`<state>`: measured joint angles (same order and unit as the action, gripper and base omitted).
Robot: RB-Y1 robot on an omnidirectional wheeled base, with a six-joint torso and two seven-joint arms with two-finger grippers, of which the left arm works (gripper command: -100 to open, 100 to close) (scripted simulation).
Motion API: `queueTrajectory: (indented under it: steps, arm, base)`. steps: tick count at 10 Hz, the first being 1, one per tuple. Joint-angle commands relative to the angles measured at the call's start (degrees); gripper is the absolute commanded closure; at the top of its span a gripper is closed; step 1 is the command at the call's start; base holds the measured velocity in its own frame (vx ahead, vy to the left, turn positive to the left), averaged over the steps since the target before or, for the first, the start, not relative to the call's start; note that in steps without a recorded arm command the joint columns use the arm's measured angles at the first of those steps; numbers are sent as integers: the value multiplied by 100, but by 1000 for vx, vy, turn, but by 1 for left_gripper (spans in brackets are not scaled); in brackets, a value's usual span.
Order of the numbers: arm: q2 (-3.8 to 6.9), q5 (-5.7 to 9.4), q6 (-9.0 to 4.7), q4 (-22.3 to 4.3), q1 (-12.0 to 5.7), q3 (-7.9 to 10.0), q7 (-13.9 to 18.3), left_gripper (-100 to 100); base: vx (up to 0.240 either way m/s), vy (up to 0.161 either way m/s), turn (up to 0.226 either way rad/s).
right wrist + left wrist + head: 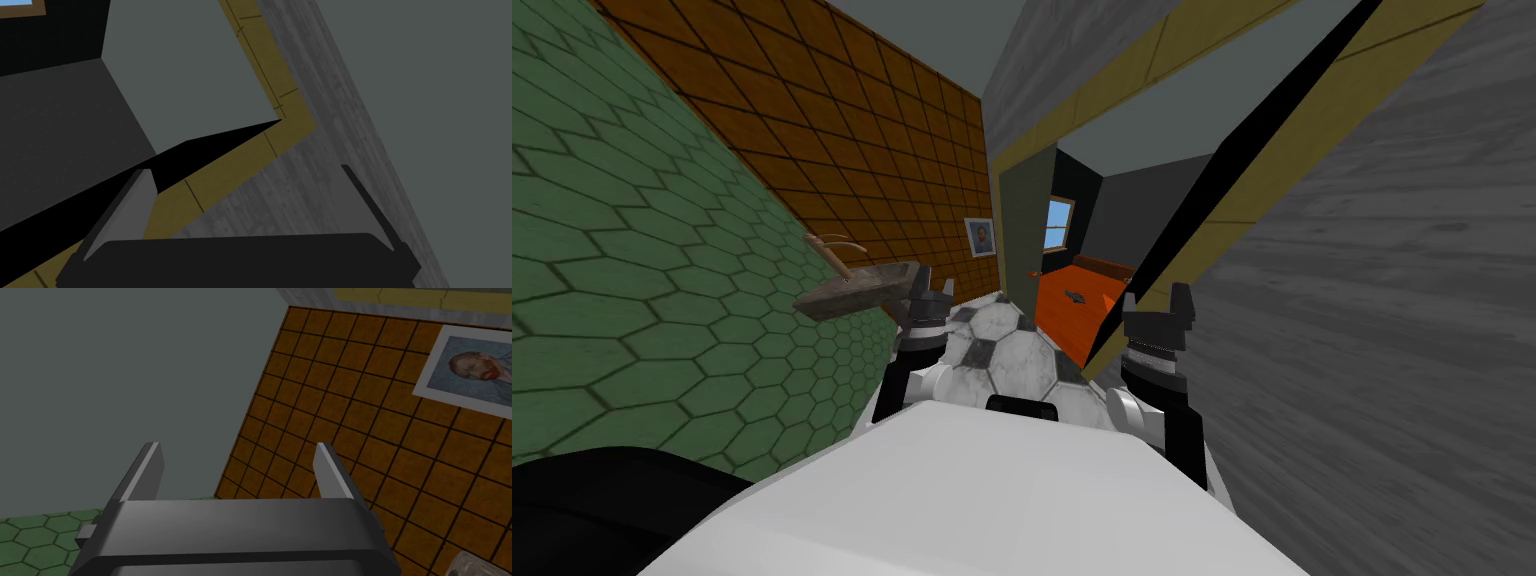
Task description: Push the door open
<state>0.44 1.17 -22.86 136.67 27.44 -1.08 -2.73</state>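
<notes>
– Grippers sat closest, so how were they?
– Both were released. The left gripper [237, 473] had its two fingers well apart with nothing between them, and it was raised ahead of me near the sink [857, 285]. The right gripper [250, 200] was spread and bare as well, pointing at an upper corner of the door frame [292, 117].
– And the door?
– The door [1022, 225] was a dull grey-green panel standing at the left edge of the doorway, swung away from me. A small reddish handle [1034, 272] sat at its edge toward the opening.
– What about the frame?
– It was yellow, set in a grey wall [1392, 330]. A thin black area [1212, 190] ran along the frame's right edge.
– What showed through the opening?
– An orange floor [1082, 295], and a window [1059, 222] on the far wall.
– And on my side?
– Black-and-white floor tiles [1012, 350] reached the threshold. The sink hung on the green hexagon-tiled wall [632, 260], close to its corner with the brown tiled wall [852, 130]. That wall carried a portrait picture [979, 237] just beside the frame's left edge.
</notes>
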Motion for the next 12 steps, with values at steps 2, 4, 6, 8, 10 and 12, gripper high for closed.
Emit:
queueTrajectory:
  steps: [2,4,6,8,10,12]
  arm:
    - [76,-13,-59,-261,-90,-43,28,-100]
    - [131,-25,-107,-477,-164,-78,52,-100]
    - [177,-36,-158,-704,-242,-116,76,-100]
    - [240,-53,-231,-1027,-354,-169,111,-100]
    - [286,-68,-297,-1320,-455,-217,143,-100]
    - [317,-78,-341,-1516,-522,-249,164,-100]
  base:
    - [117,25,-60]
    - [121,28,-51]
    - [128,41,-56]
    - [131,35,-73]
    - [150,70,-80]
    - [103,17,-39]
